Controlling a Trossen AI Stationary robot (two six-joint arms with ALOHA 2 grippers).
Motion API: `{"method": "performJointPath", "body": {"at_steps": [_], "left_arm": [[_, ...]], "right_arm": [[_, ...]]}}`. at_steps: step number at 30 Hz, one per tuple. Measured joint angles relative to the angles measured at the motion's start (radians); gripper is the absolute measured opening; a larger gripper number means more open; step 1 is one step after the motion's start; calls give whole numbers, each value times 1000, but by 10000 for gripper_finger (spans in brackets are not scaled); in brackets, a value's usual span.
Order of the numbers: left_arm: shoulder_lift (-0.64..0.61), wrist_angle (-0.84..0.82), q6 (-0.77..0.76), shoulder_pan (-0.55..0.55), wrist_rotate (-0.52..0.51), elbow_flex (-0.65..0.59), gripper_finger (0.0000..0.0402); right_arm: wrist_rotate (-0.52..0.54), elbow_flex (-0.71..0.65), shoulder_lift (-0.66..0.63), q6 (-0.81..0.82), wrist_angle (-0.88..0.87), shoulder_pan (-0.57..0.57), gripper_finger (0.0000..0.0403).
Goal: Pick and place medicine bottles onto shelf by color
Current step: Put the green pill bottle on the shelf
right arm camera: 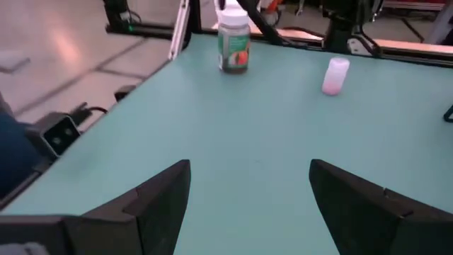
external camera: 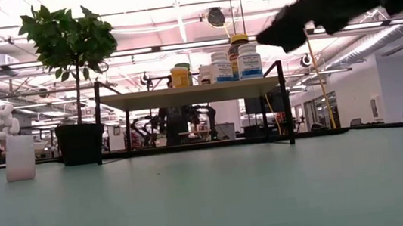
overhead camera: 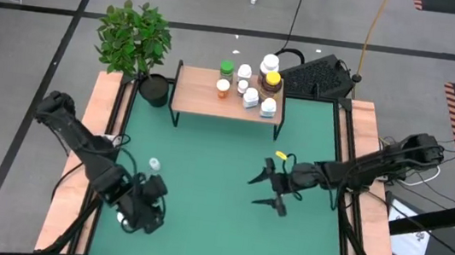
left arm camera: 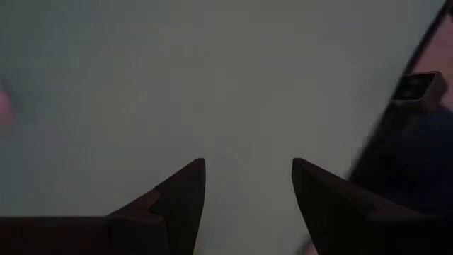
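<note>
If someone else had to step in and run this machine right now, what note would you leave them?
Left gripper: open, empty, over the mat near the table's front left.
Right gripper: open, empty, over the mat's middle right.
Shelf: holds most medicine bottles, among them a green-capped bottle, an orange bottle with white cap and an amber bottle with yellow cap.
Left to do: a small white vial stands on the mat near the left gripper; the right wrist view also shows a labelled white bottle near it. Colour grouping on the shelf is hard to judge.
</note>
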Motion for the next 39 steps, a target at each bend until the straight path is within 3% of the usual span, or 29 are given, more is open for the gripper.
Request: {"method": "performJointPath", "body": {"at_steps": [8, 14, 20, 24, 39], "left_arm": [[3, -137, -554, -122, 177, 0, 211], [3, -128, -788, -215, 181, 0, 211], [4, -142, -824, -253, 115, 0, 211], [20, -109, -770, -259, 67, 0, 212], [25, -100, -792, -269, 78, 0, 263]], "right_arm": [[2, -114, 0, 79, 149, 67, 281], [8, -121, 0, 73, 150, 107, 281], [11, -121, 0, 71, 151, 113, 281], [38, -121, 0, 84, 160, 113, 281], [32, -121, 0, 114, 195, 113, 281]]}}
